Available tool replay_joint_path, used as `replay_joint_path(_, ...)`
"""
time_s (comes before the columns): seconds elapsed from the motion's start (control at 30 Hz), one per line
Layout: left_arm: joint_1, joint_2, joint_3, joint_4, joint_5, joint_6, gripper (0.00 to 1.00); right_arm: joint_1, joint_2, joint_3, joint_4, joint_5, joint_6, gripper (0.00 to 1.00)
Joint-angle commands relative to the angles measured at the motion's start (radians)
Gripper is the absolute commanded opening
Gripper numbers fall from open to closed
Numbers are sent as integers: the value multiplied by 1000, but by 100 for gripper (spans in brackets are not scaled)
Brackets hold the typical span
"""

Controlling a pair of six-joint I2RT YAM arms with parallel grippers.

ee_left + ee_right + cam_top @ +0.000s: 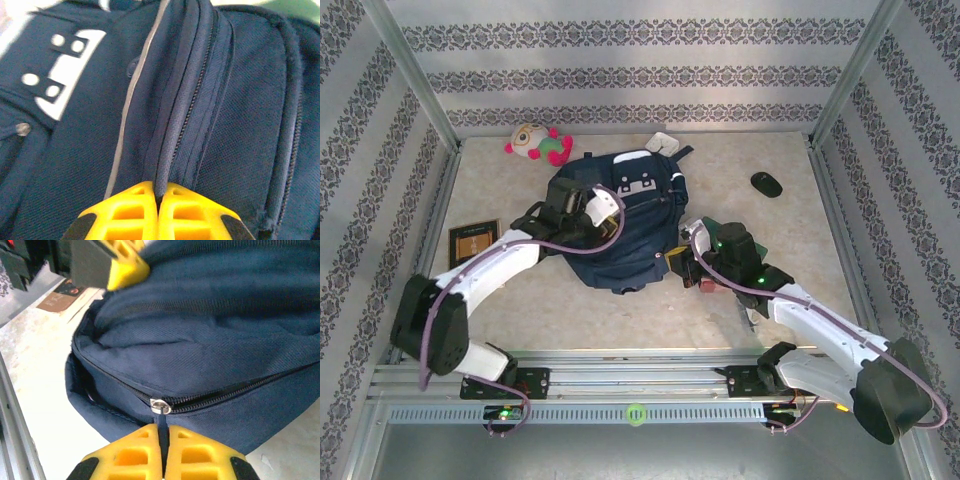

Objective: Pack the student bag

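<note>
Lying front side up in the middle of the table (580, 315), the student bag (625, 245) is a navy backpack and the largest thing in the top view. Its long axis runs from about 6 o'clock to 12 o'clock, leaning slightly toward 1. The end with the white buckle patch (638, 185) points away from you, toward the back wall.

Your left gripper (605, 213) reaches in from 8 o'clock and sits on the bag's upper face. In its wrist view the left gripper (159, 192) is clenched, its yellow fingers pinching a raised fold of fabric that runs beside a zip line.

Your right gripper (688, 263) meets the bag's edge at about 4 o'clock. In its wrist view the right gripper (164, 432) is clamped on the dark pull tab hanging from the silver zip slider (160, 405). Right of the slider the zip is parted and the compartment gapes a little. Its inside is dark, and what it holds cannot be made out. Left of the slider the teeth are closed.

Around the bag, a plush toy (535, 143) lies at 11 o'clock, a dark book (473, 240) at 9 o'clock, and a black mouse (766, 183) at 2 o'clock, apart from the bag.
</note>
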Motion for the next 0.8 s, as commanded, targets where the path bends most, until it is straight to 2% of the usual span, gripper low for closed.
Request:
replay_joint_path(0.0,-11,-75,14,47,-117,-222,0,17,-17,8,45,33,7,0)
replay_joint_path(0.17,-45,-108,41,72,-212,-361,0,51,-17,28,50,67,19,0)
replay_joint_path(0.23,-74,-107,69,94,-285,-476,0,116,-17,52,57,137,45,0)
replay_joint_path(0.37,-123,-77,99,114,-375,-514,0,211,-7,69,109,218,109,0)
replay_joint_path(0.53,-147,-30,128,150,-416,-572,0,363,74,106,177,298,180,0)
replay_joint_path(0.77,-178,-1,148,185,-403,-597,0,468,307,211,307,295,259,0)
